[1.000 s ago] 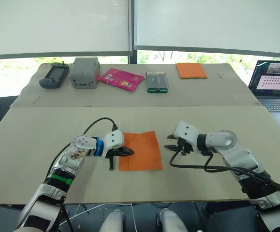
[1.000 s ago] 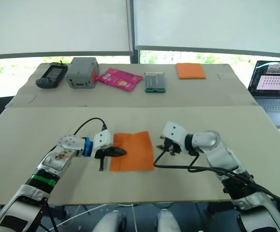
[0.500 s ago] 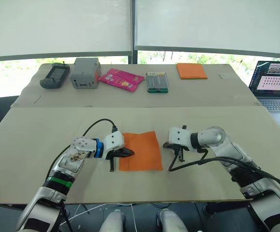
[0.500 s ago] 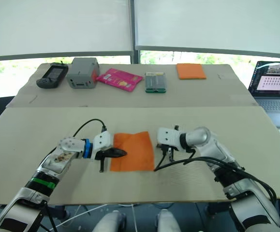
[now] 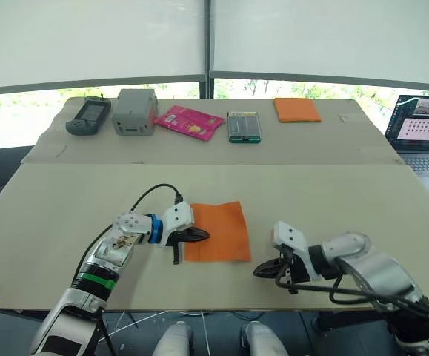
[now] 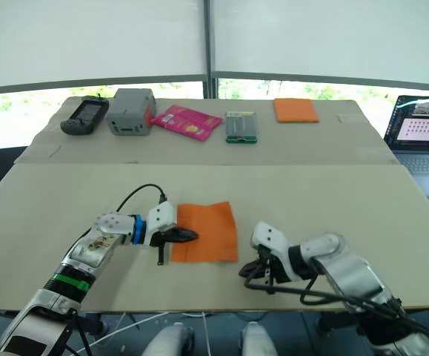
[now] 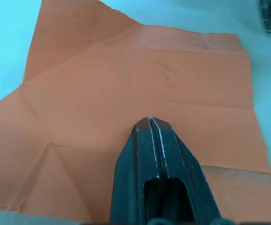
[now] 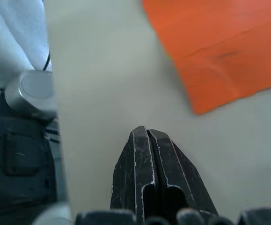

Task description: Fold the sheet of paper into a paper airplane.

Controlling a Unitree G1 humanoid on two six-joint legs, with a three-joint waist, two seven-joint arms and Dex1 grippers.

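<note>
Far table edge: handheld (image 5: 87,116), grey box (image 5: 134,112); beyond the right edge: laptop (image 5: 424,129).

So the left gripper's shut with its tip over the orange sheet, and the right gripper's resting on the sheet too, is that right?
Not quite. The right gripper is shut but off the sheet of paper, over bare table near the sheet's corner, as the right wrist view shows. The left gripper is shut with its tip over the sheet.
</note>
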